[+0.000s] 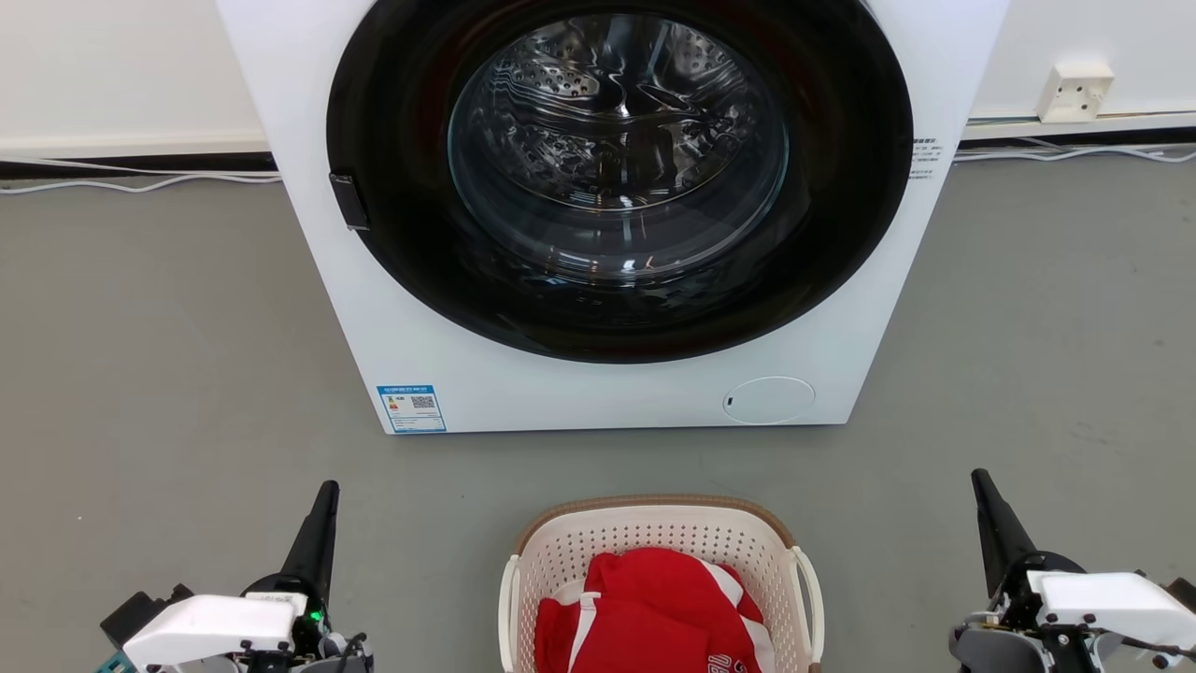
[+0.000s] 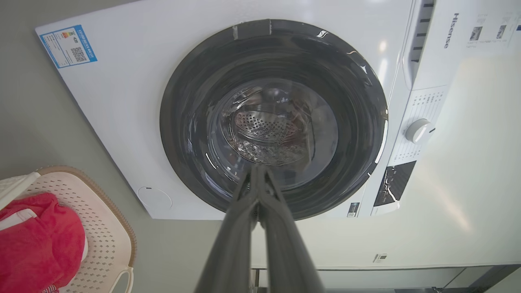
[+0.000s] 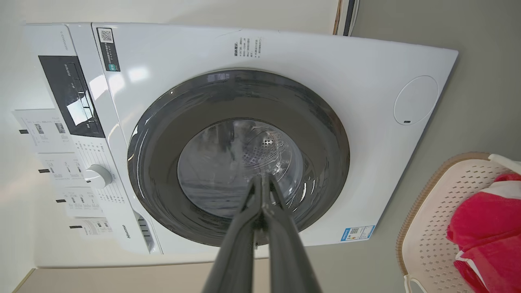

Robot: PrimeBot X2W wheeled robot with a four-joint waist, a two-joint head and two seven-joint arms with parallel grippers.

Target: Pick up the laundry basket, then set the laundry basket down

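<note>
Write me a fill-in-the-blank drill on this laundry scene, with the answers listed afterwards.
1. The laundry basket stands on the grey floor in front of the white ____.
2. The garment lying in it is mostly ____.
3. The left gripper and right gripper flank the basket, both ____ and holding nothing.
4. The basket's woven-look rim is coloured ____.
Missing words: washing machine; red; shut; brown.

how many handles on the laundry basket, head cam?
2. The left handle on the left side of the laundry basket, right handle on its right side. The basket's near end is out of frame, so more may be hidden.
</note>
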